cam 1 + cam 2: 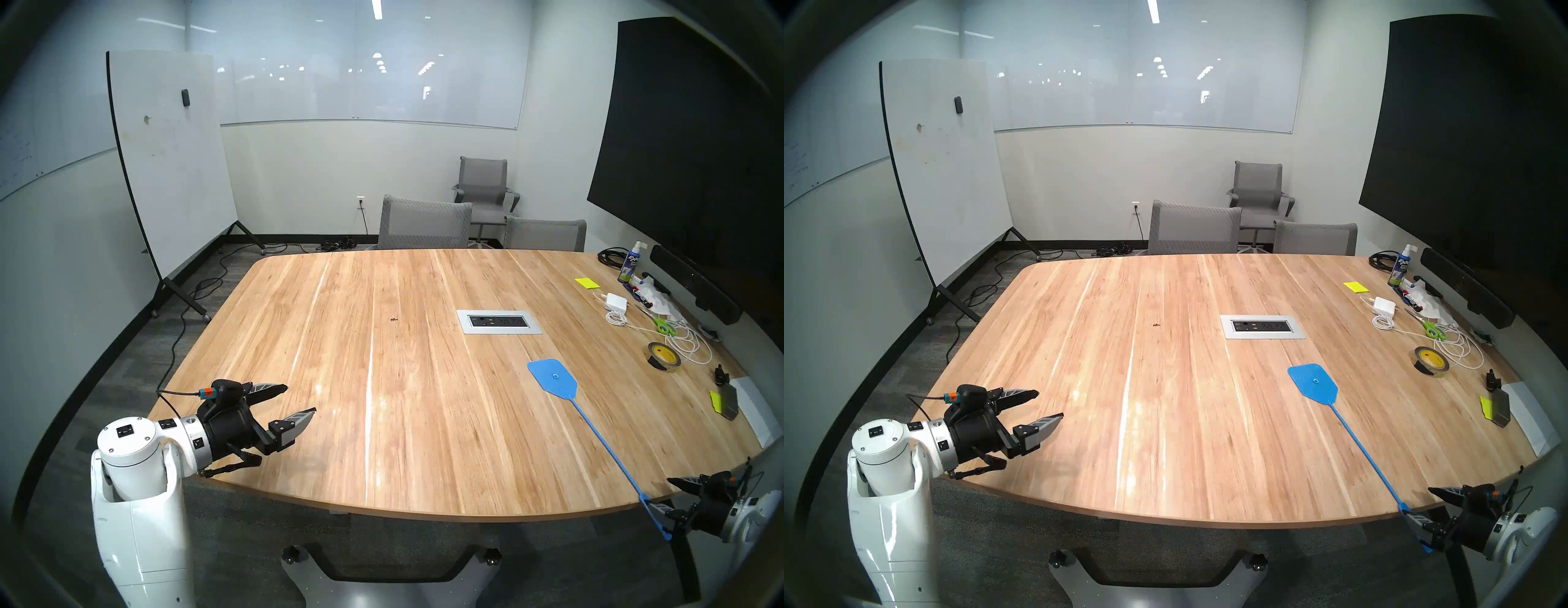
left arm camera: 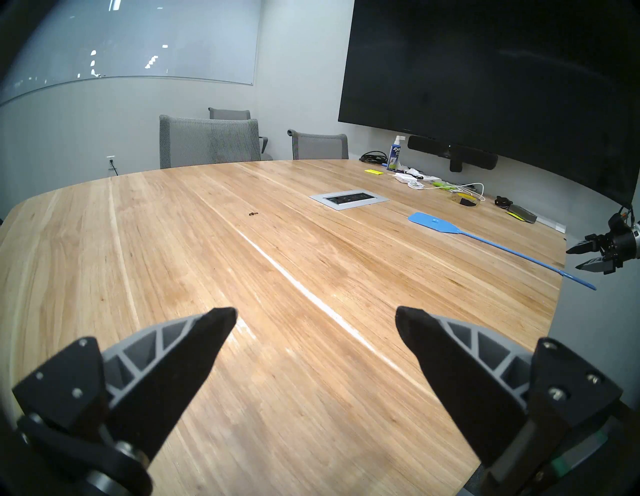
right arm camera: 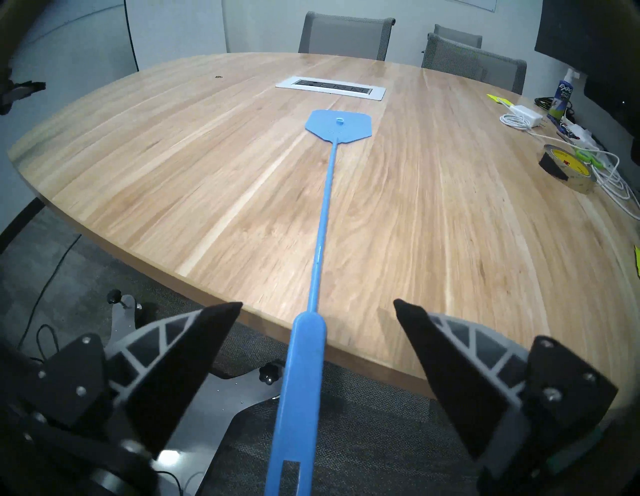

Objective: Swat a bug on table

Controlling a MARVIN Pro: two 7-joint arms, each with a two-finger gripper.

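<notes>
The bug (image 1: pixel 394 319) is a tiny dark speck on the light-wood table (image 1: pixel 382 446), left of the silver outlet panel (image 1: pixel 499 322); it also shows as the bug (image 2: pixel 253 214) and the bug (image 3: pixel 218 76). A blue fly swatter (image 1: pixel 553 378) lies with its head flat on the table's right half. Its handle (image 3: pixel 304 374) sticks out over the near right edge and runs between the spread fingers of my right gripper (image 1: pixel 659 492), which is open and grips nothing. Over the near left corner my left gripper (image 1: pixel 299 399) hovers, open and empty.
Along the right edge lie a tape roll (image 1: pixel 662 356), green scissors (image 1: pixel 662 326), a white charger with cable (image 1: pixel 616 302), yellow notes (image 1: pixel 587 283), a spray bottle (image 1: pixel 630 265) and markers. Grey chairs (image 1: pixel 424 225) stand at the far side. A whiteboard (image 1: pixel 169 161) stands at the left.
</notes>
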